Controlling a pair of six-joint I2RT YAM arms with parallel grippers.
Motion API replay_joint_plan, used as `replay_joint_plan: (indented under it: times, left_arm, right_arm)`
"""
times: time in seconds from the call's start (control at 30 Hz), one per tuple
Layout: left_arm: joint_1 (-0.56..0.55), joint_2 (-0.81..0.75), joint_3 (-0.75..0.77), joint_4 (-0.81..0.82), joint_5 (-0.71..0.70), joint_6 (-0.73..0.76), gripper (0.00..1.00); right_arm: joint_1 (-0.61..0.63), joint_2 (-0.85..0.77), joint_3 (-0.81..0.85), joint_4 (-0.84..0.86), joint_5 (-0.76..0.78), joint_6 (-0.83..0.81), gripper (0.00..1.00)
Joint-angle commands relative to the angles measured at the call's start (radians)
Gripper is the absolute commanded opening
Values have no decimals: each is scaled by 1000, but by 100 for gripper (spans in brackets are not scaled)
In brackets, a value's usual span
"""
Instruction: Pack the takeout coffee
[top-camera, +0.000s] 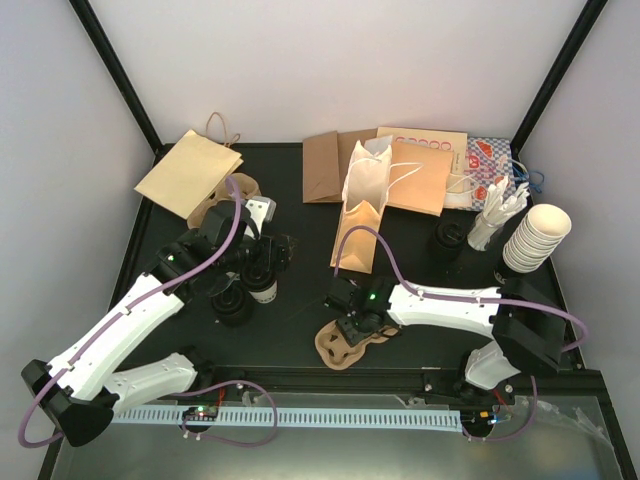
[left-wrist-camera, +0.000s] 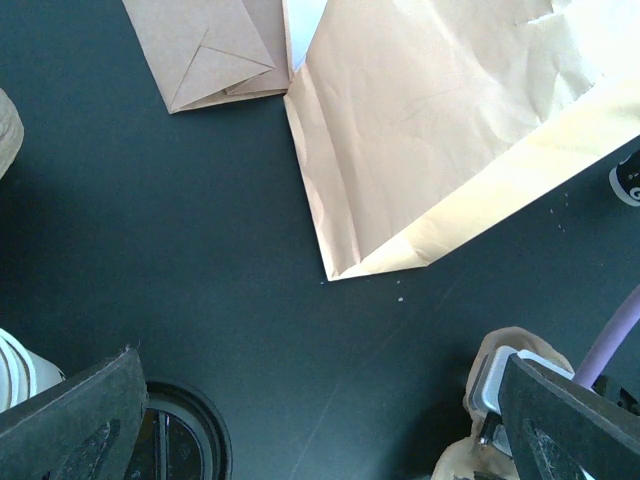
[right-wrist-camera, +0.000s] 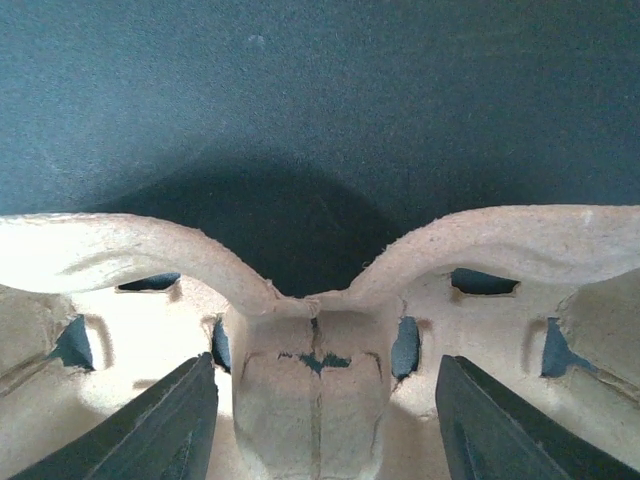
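We see the left gripper (left-wrist-camera: 318, 365) spread as wide as it goes and holding nothing, with only the dark table (left-wrist-camera: 150, 260) between its fingers (left-wrist-camera: 70, 420). In the top view it hangs just over the takeout coffee. The nearer lidded cup (top-camera: 232, 305) and the farther lidded cup (top-camera: 264, 290) stand upright and close together on the left part of the table, in front of that arm's wrist. In the left wrist view a round black lid (left-wrist-camera: 188, 440) shows right beside one finger, though we cannot tell which cup it belongs to. The right gripper (right-wrist-camera: 325, 365) sits low over the brown pulp carrier tray (top-camera: 340, 347), near the front middle of the table. Its jaws are about half apart and straddle the tray's raised centre post (right-wrist-camera: 315, 385). We cannot tell whether the fingers touch the pulp, and neither cup is in the tray. A brown paper bag (top-camera: 357, 235) stands upright just behind the tray. A stack of lidless cups (top-camera: 536, 238) leans at the far right, well apart from the coffee.
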Motion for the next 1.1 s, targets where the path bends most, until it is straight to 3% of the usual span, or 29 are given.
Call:
replay_joint_plan:
  times: [0.0,0.47,1.07]
  left_arm:
    - [9,-19,13,-5,2,2,99]
    - [17,-29,4,-13,-5,2,99]
    - [37,-81,-12,15,-26,-67,99]
  right_arm:
    - [7,24,-10,16,4,-1,61]
    - [7,3,-13,20,-4,2,42]
    - [7,-225,204,-198,117,1,43]
